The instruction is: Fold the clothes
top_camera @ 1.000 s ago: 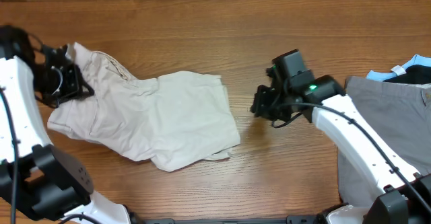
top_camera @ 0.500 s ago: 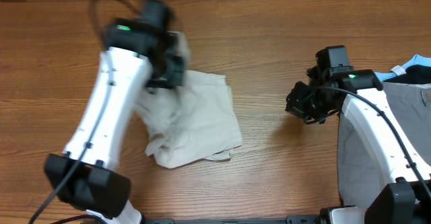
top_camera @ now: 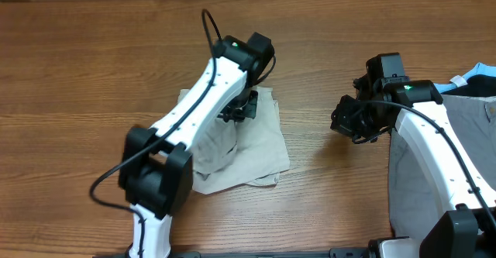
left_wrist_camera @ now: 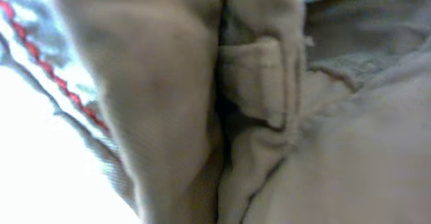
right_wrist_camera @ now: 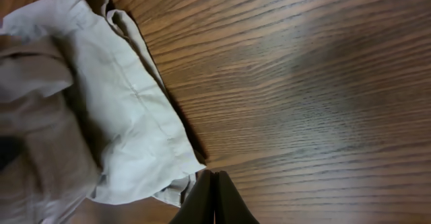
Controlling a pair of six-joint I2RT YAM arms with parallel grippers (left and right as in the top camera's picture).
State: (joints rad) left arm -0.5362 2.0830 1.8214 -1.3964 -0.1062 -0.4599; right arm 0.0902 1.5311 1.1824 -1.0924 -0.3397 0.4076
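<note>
The light beige shorts [top_camera: 260,146] lie doubled over in the middle of the wooden table. My left gripper [top_camera: 240,107] is over their upper part, shut on a fold of the shorts that it has drawn across. The left wrist view is filled with beige cloth and a belt loop [left_wrist_camera: 259,83]; its fingers are hidden. My right gripper [top_camera: 349,124] is shut and empty, hovering above bare wood to the right of the shorts. In the right wrist view its closed fingertips [right_wrist_camera: 214,196] sit just past the shorts' hem [right_wrist_camera: 128,130].
A grey garment [top_camera: 434,157] lies at the right edge under the right arm. A black and light-blue garment [top_camera: 474,81] sits at the far right behind it. The left arm spans diagonally from the front edge over the shorts.
My left gripper has swept from the far left to the right, carrying the waistband end over the rest of the shorts. The right gripper drew back to the right, then held still.
</note>
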